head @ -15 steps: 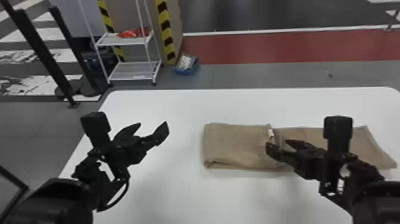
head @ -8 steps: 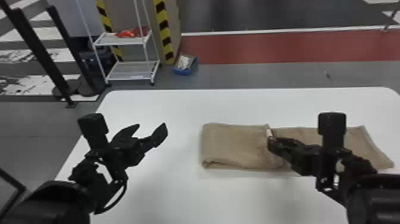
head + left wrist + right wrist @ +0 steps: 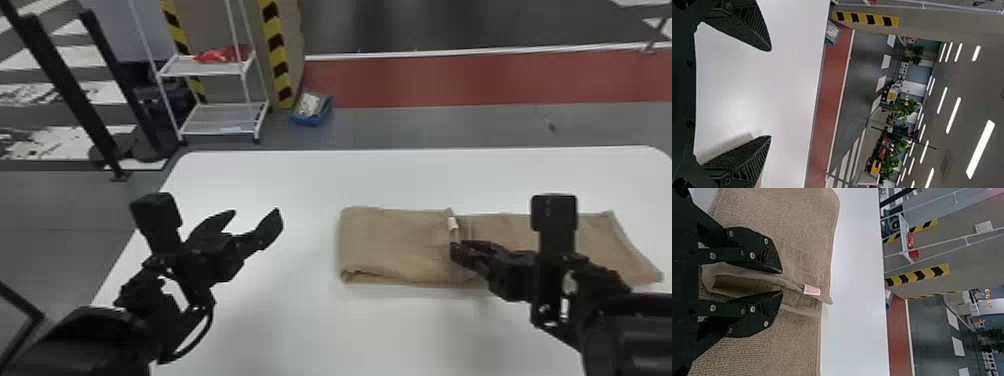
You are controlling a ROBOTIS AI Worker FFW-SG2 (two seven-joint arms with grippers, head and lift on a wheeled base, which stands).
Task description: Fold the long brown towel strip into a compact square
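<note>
My left gripper [image 3: 255,220] is parked at the left above the bare table, with its fingers apart; in the left wrist view too, the left gripper [image 3: 770,94] holds nothing. The brown towel [image 3: 395,245] lies right of centre, its left part doubled over and its right part [image 3: 600,245] a flatter, lower layer. At the doubled part's right edge, beside a small white label [image 3: 453,223], is my right gripper [image 3: 457,250]. In the right wrist view, the right gripper [image 3: 781,282] has its fingers closed in on raised towel edge [image 3: 756,277], which loops up between them.
The white table [image 3: 280,325] carries the towel. Beyond its far edge stand a white rack [image 3: 220,120] and a blue box [image 3: 312,112] on the floor, with black posts [image 3: 75,95] at the left.
My right gripper's fingers have come together on the towel's edge after standing apart a second ago. The left gripper keeps its open pose.
</note>
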